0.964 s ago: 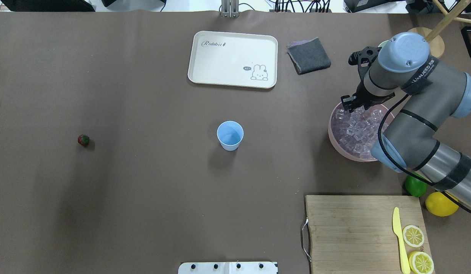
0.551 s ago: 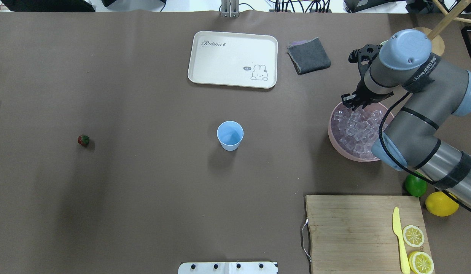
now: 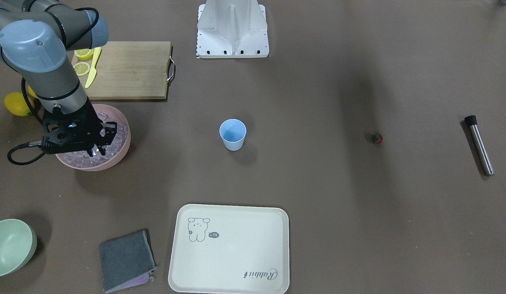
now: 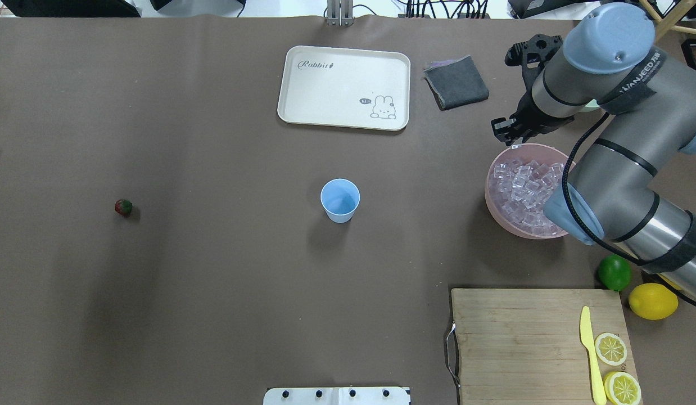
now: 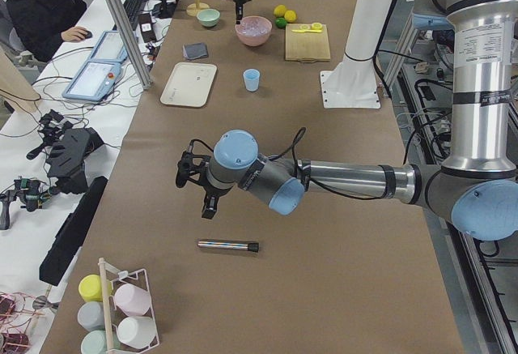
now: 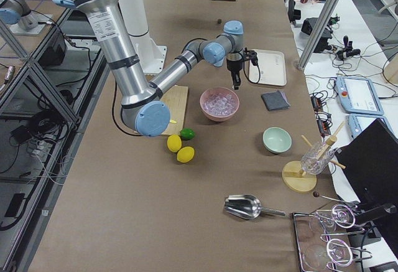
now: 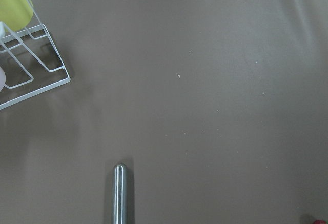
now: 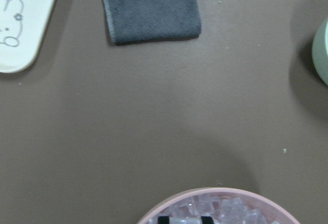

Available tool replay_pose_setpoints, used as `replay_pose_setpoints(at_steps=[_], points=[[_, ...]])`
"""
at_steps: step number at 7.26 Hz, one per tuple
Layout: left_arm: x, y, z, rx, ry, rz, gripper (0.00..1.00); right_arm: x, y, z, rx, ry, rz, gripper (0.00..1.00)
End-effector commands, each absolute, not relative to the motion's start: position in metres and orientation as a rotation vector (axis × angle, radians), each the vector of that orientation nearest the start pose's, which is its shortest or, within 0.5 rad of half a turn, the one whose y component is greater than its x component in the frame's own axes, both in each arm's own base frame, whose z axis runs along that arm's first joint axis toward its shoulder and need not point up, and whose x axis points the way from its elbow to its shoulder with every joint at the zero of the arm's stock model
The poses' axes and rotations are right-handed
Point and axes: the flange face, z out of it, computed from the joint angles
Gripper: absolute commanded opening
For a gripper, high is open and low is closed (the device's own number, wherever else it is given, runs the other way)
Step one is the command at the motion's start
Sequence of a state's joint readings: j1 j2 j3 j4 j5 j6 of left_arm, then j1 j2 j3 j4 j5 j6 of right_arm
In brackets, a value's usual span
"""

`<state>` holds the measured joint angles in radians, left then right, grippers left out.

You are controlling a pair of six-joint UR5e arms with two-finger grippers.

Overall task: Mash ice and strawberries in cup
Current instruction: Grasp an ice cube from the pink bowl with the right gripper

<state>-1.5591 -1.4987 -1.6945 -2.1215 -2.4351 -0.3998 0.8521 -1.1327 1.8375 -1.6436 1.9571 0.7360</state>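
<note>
The right arm reaches forward from the robot's right side, its elbow bent over the near part of the pink bowl (image 4: pixel 488 194) and its wrist turned straight down. The right gripper (image 4: pixel 506 134) hangs above the bowl's far rim, clear of the heap of ice (image 4: pixel 522 188) that fills the bowl. In the right wrist view the two black fingertips (image 8: pixel 163 219) stand close together with a pale, glossy cube pinched between them.

The left arm is stretched out well above the table toward its far left end. The left gripper (image 5: pixel 207 205) points down at bare table near a metal rod (image 5: pixel 228 245). Whether its fingers are spread or closed cannot be told, as no fingers show in the left wrist view.

The cup (image 4: pixel 340 199) stands upright and empty at mid-table, well apart from both grippers. The strawberry (image 4: pixel 123 207) lies alone on the table far to the cup's left.
</note>
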Motion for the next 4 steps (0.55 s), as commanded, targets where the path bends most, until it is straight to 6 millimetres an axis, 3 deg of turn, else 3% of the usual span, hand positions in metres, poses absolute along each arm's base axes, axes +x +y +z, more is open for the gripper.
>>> replay_pose_setpoints(at_steps=[1,2,4], points=[[-0.051,-0.483,0.56,0.385,0.934,-0.09,0.99,-0.368,-0.514,0.233,0.241,-0.811,-0.087,0.27],[-0.049,-0.485,0.558,0.386,0.934,-0.086,0.99,-0.395,-0.502,0.199,0.23,-0.855,-0.054,0.27],[-0.049,-0.487,0.553,0.394,0.936,-0.081,0.99,-0.431,-0.487,0.169,0.241,-0.867,-0.009,0.26]])
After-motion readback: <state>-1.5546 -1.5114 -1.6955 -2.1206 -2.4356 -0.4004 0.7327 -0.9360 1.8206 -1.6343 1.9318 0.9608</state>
